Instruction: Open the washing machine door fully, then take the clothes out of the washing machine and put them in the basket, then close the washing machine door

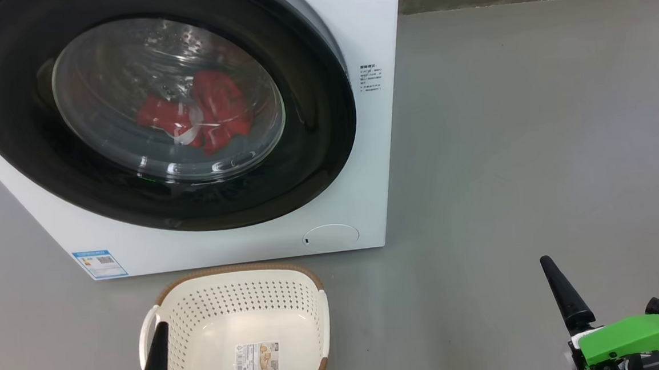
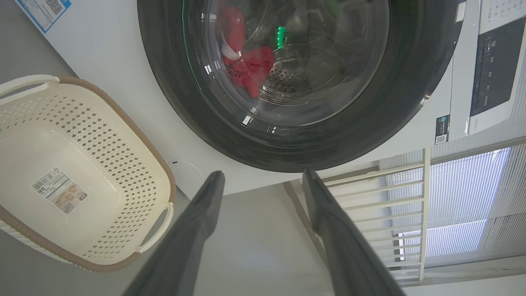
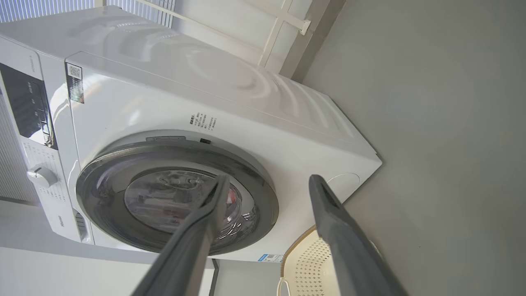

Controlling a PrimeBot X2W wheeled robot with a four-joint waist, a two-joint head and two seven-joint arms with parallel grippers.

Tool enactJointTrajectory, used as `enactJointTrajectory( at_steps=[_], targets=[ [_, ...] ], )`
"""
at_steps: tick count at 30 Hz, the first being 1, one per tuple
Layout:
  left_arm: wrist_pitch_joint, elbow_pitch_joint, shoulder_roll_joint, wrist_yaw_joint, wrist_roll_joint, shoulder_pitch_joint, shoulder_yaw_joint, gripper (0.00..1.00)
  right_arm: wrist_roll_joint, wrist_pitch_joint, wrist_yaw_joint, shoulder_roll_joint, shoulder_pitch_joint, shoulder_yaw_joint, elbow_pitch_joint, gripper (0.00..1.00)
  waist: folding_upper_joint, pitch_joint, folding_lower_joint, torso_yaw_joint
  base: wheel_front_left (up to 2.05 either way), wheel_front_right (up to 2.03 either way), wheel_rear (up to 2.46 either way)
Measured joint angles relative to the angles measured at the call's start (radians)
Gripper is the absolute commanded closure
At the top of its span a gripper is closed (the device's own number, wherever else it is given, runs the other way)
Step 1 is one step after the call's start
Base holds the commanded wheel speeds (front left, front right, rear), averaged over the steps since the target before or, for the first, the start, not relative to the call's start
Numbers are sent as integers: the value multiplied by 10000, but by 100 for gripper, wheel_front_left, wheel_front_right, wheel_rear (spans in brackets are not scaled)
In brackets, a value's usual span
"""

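We see the shut washing machine door [image 1: 317, 168] blocking the red clothes [image 1: 219, 109], the basket [image 1: 245, 296] near it, and our left gripper [image 2: 263, 174] and right gripper [image 3: 269, 179] both spread wide.

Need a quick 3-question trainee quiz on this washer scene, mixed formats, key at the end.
1. True or false: the washing machine door is already open.
2. Fill in: the basket stands on the floor in ___ of the washing machine.
3. Pick one: the red clothes lie A) in the basket, B) inside the washing machine, behind the door's glass, C) on the floor.

Key: 1 false; 2 front; 3 B.
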Motion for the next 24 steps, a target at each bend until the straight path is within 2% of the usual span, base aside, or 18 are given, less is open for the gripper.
enactJointTrajectory(
  at_steps=[24],
  targets=[
    [-694,-460,2,0,4013,229,-21,0,-3344,-706,0,-297,-22,606,-10,0,0,17,0,49,0,0,0]
  ],
)
